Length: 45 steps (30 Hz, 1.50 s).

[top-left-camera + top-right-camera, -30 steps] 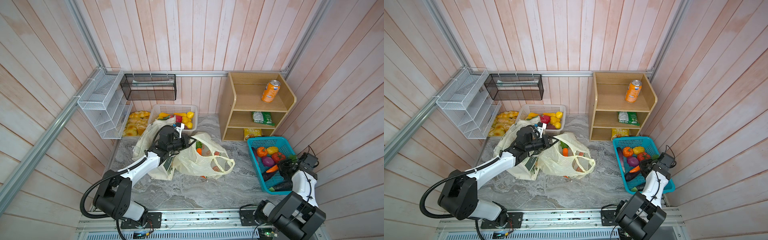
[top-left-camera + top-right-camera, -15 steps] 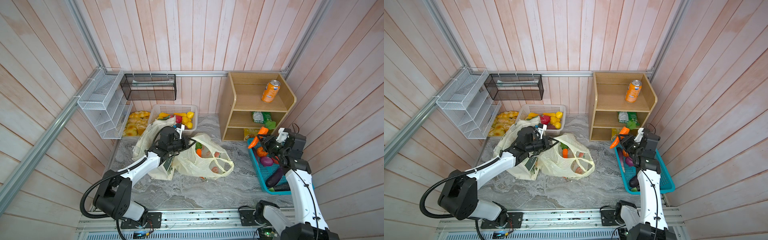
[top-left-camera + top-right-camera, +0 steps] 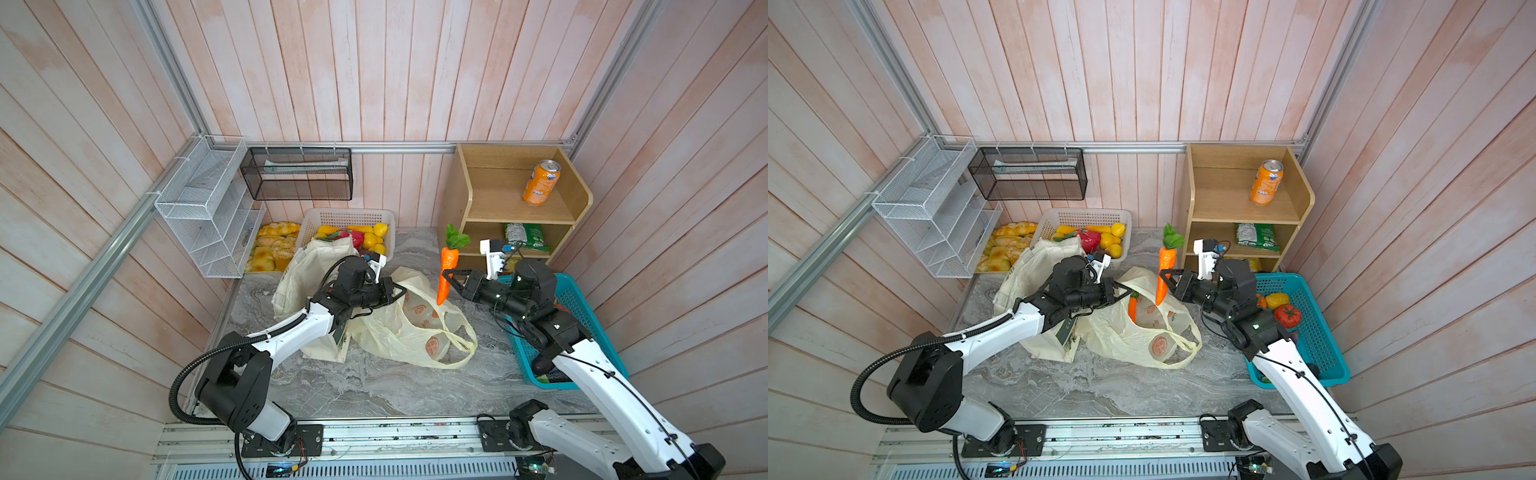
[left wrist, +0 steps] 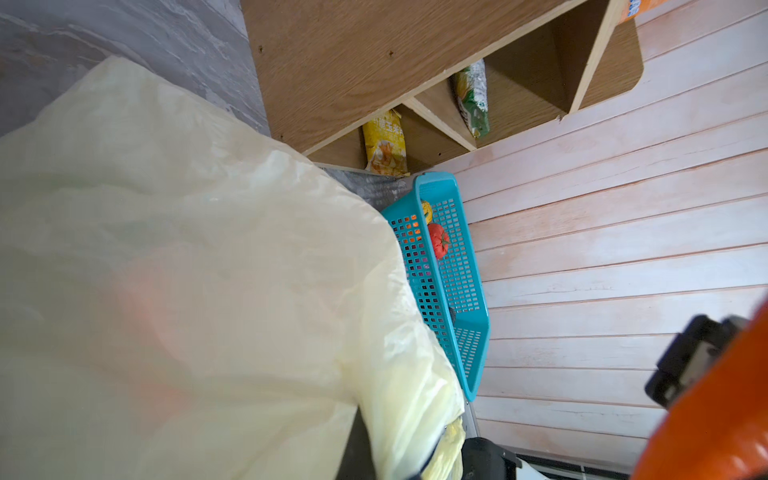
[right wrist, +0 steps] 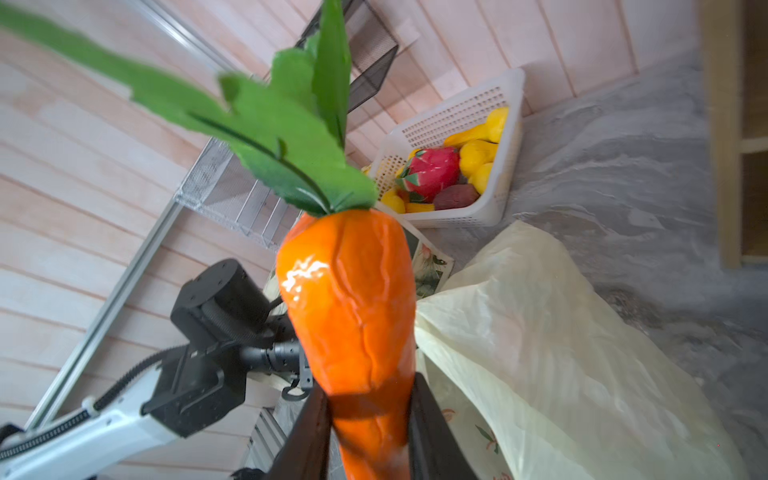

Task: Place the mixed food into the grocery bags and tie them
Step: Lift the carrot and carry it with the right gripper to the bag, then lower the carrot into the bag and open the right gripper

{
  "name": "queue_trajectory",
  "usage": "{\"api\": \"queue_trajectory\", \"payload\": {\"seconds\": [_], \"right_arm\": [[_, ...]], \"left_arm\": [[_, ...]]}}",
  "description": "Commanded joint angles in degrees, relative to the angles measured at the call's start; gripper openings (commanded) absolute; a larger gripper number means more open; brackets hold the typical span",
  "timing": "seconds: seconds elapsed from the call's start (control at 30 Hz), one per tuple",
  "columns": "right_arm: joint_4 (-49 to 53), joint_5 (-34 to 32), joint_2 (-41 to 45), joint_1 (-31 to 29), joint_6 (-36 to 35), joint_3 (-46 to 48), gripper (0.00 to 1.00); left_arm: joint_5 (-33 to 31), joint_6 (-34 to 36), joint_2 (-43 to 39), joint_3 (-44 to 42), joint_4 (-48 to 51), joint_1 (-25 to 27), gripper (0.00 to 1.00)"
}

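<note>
- Two pincers inspected, both mine, both clenched.
- My right pincer (image 3: 446, 276) (image 3: 1165, 276) (image 5: 370, 415) grasps a toy carrot (image 3: 448, 266) (image 3: 1165, 259) (image 5: 349, 299) around its lower body. The right wrist view shows one finger pressed on each side.
- That carrot is upright, green leaves on top and tip pointing down, held off the counter (image 3: 374, 386) over the open mouth of the plastic bag (image 3: 399, 332) (image 3: 1125, 332) (image 5: 540, 332).
- My left pincer (image 3: 399, 291) (image 3: 1121, 289) is clamped on the bag's rim, and that side of the mouth stands raised.
- The plastic bag lies at the middle of the counter, with a loop handle trailing toward the front edge.
- A second carrot (image 3: 1132, 307) stands inside the bag, seen in a top view.
- The cloth tote (image 3: 299, 270) (image 3: 1025, 266) sits just beside the bag, toward the back left corner, partly under my left arm.
- A teal basket (image 3: 582, 299) (image 3: 1316, 332) holding vegetables runs along the right edge.
</note>
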<state>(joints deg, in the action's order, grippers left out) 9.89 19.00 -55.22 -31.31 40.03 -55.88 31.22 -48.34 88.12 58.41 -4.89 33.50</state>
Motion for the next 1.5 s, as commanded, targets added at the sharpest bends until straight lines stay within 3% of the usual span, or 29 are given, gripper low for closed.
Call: {"api": "queue_trajectory", "payload": {"seconds": [0.0,0.27,0.83,1.2,1.47], "right_arm": [[-2.8,-9.5,-0.2,-5.6,-7.3,0.4,0.2],[-11.7,-15.4,1.5,-8.0,-10.0,10.7,0.21],[-9.7,-30.7,-1.1,-15.6,-20.1,19.6,0.2],[-7.0,-29.0,-1.6,-16.1,-19.0,25.7,0.2],[-5.0,-28.5,-6.8,-16.1,-19.4,23.9,0.23]], "left_arm": [[-0.7,-1.2,0.9,3.0,0.0,0.7,0.0],[0.1,-2.4,1.2,3.6,-0.6,1.0,0.0],[1.7,-4.1,3.6,3.5,-3.2,1.0,0.0],[0.6,-4.5,3.6,4.6,-3.6,1.0,0.0],[0.8,-4.5,3.3,4.5,-3.7,1.0,0.0]]}}
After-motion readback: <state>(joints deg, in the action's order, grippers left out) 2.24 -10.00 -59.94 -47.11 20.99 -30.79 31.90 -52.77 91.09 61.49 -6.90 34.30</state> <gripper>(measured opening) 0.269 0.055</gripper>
